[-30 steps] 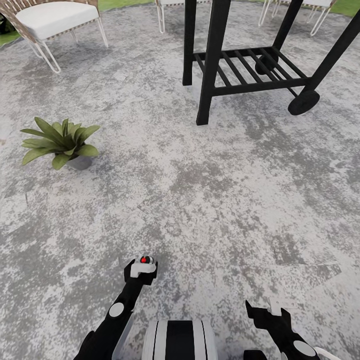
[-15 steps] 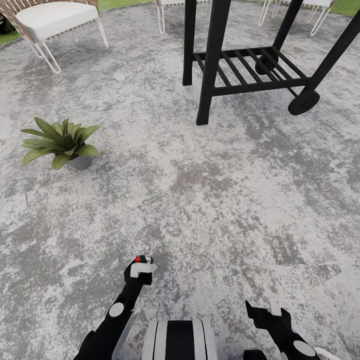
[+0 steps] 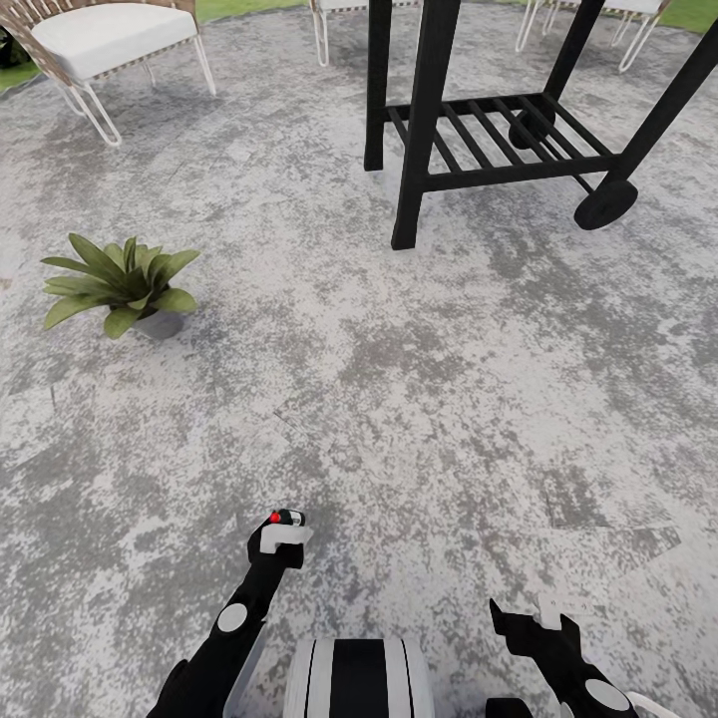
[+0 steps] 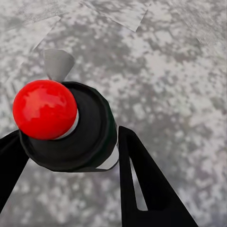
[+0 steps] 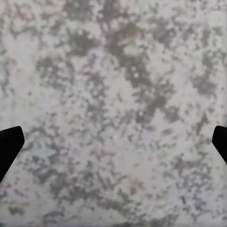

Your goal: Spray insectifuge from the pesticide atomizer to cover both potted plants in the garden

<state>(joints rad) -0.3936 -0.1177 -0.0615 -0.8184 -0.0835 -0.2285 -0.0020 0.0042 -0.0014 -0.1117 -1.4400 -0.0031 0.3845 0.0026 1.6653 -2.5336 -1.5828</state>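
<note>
Left arm [image 3: 224, 638] raised low in front of the trunk [image 3: 359, 678], reaching forward over the paved patio [image 3: 419, 399]. Left gripper [image 3: 279, 538] has its jaws pinching the atomizer [image 3: 284, 521] from either side; in the left wrist view the two black fingers [image 4: 142, 184] flank the bottle [image 4: 80, 137]. Right arm [image 3: 568, 668] lower and further out, right gripper [image 3: 534, 623] with jaws spread wide and nothing between them; the right wrist view has a black fingertip [image 5: 9, 146] at each edge, mottled paving [image 5: 113, 113] between.

Atomizer: dark body, white spray head, red dot on top. Up close in the left wrist view the red knob [image 4: 45, 109] sits on a dark round cap, with a pale nozzle piece [image 4: 57, 64] beyond it. The bottle is held clear of the ground, just ahead of the trunk.

Count, head view: one potted plant [image 3: 125, 282], a low rosette of pointed green leaves in a grey pot, standing on the patio well to the left and ahead of the left gripper. One black cart [image 3: 499, 130] with a slatted lower shelf and two wheels [image 3: 605, 203] seen, far ahead right. One wicker chair [image 3: 100, 40] with a white cushion, far left; white legs of more seats along the top edge, number unclear.
</note>
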